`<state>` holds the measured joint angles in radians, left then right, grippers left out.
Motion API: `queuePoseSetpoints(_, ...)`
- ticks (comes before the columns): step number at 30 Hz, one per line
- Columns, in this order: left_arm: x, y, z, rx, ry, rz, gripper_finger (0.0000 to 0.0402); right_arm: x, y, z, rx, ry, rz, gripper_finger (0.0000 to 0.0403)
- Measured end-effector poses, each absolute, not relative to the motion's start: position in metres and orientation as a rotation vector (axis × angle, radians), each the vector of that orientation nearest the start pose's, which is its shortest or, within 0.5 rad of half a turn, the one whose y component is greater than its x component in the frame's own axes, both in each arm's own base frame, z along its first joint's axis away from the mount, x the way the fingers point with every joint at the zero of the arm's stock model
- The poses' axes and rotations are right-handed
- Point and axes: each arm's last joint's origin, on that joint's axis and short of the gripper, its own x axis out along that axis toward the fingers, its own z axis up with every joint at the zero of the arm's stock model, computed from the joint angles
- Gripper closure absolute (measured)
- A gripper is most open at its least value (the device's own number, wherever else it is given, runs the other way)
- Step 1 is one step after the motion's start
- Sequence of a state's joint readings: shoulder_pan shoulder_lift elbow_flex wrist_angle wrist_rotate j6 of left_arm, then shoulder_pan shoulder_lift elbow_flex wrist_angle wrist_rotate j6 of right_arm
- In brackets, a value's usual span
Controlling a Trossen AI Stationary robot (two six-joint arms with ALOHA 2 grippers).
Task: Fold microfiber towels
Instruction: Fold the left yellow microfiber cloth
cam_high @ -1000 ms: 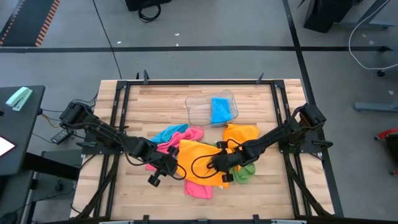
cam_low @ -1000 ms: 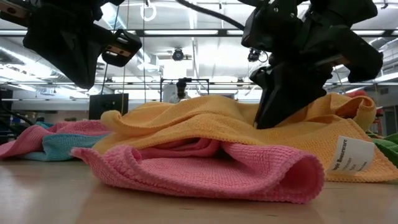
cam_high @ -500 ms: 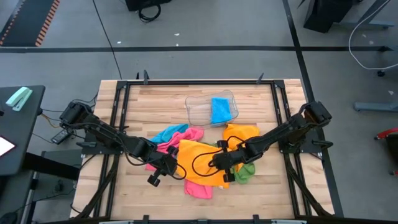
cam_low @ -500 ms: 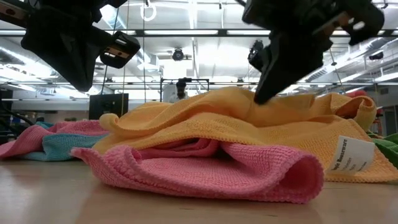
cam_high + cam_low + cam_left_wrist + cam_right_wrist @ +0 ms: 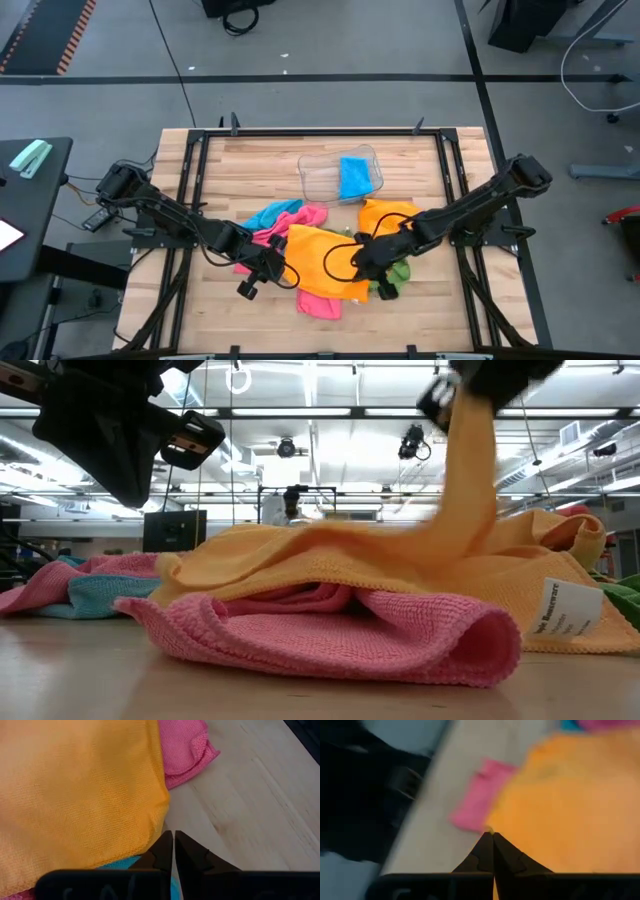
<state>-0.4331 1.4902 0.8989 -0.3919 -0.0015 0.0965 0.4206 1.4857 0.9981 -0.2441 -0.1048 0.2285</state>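
A pile of microfiber towels lies mid-table. An orange towel [image 5: 318, 262] tops a pink one [image 5: 320, 302]. Beside them lie a teal one [image 5: 272, 213], a green one [image 5: 396, 274] and a second orange one [image 5: 388, 212]. My right gripper [image 5: 360, 255] is shut on the top orange towel [image 5: 400, 555] at its right side, high in the low view [image 5: 455, 395]. My left gripper [image 5: 173, 836] hovers shut just off that towel's left corner, over bare wood, touching nothing. My right gripper pinches the orange towel at its edge [image 5: 496, 826] between its two shut fingers, slanting down from the table's right. The held part is drawn up into a narrow peak [image 5: 468, 470]. The rest of the towel still lies on the pink towel [image 5: 330, 630].
A clear plastic tray [image 5: 318, 180] with a folded blue towel [image 5: 354, 177] stands at the far middle. A white label [image 5: 565, 608] hangs from the orange towel's near edge. Bare wood shows along the table's near edge [image 5: 220, 320] and the far left.
My right gripper has risen and turned at the wrist. It has pulled the orange towel's held part up from a low hump into a tall peak, while the rest stays on the pile.
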Motion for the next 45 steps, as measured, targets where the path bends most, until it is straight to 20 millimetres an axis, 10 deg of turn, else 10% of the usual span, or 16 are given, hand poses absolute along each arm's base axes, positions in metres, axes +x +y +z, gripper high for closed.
queuePoseSetpoints(5, 0.264, -0.118, 0.2, 0.335, 0.941, -0.361, 0.0375, 0.279, 0.143, 0.248, 0.117, 0.748, 0.455, 0.0402)
queuePoseSetpoints(33, 0.261, -0.118, 0.198, 0.308, 0.979, -0.313, 0.0348, 0.284, 0.19, 0.133, 0.089, 1.151, 0.322, 0.0399)
queuePoseSetpoints(45, 0.252, -0.141, 0.199, 0.403, 0.927, -0.342, 0.0287, 0.274, 0.178, 0.15, 0.164, 1.22, 0.21, 0.0283)
